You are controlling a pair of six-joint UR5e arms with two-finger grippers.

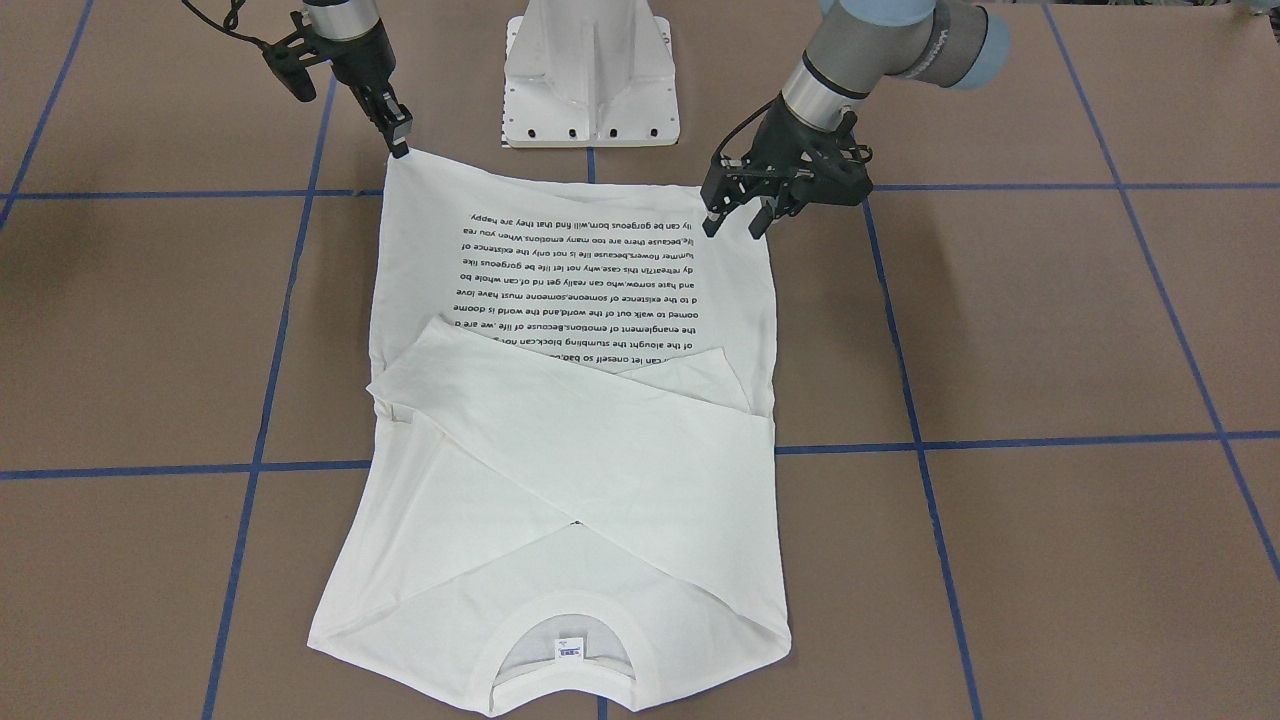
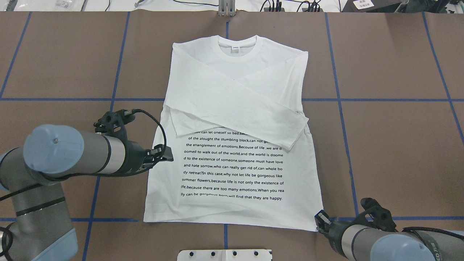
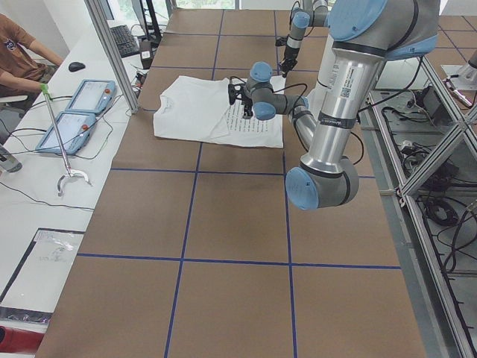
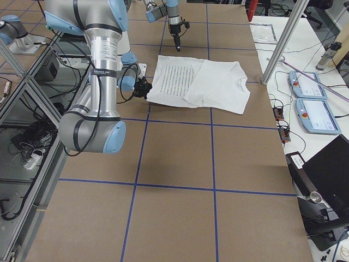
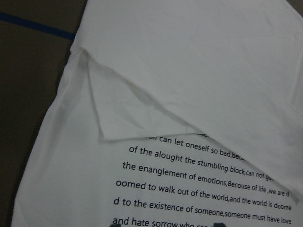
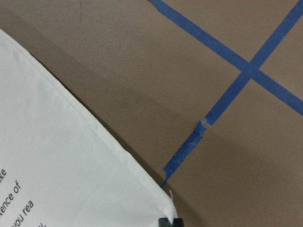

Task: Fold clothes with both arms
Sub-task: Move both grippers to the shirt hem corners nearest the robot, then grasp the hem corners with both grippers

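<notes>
The white long-sleeved T-shirt point(image 1: 570, 480) lies flat on the brown table. Both sleeves are folded across the chest, the black text faces up, and the collar points away from the robot. It also shows in the overhead view point(image 2: 235, 90). My left gripper point(image 1: 736, 228) is open and hovers just above the shirt's side edge beside the text block; the overhead view shows it too point(image 2: 168, 154). My right gripper point(image 1: 400, 148) is at the hem corner nearest the robot, with its fingers together on that corner. It also shows in the overhead view point(image 2: 319, 218).
The white pedestal base point(image 1: 590, 90) stands just behind the hem. Blue tape lines point(image 1: 1000, 440) grid the table. In the exterior left view a seated person point(image 3: 22, 45), two tablets point(image 3: 78, 112) and an aluminium post point(image 3: 112, 52) are beside the table.
</notes>
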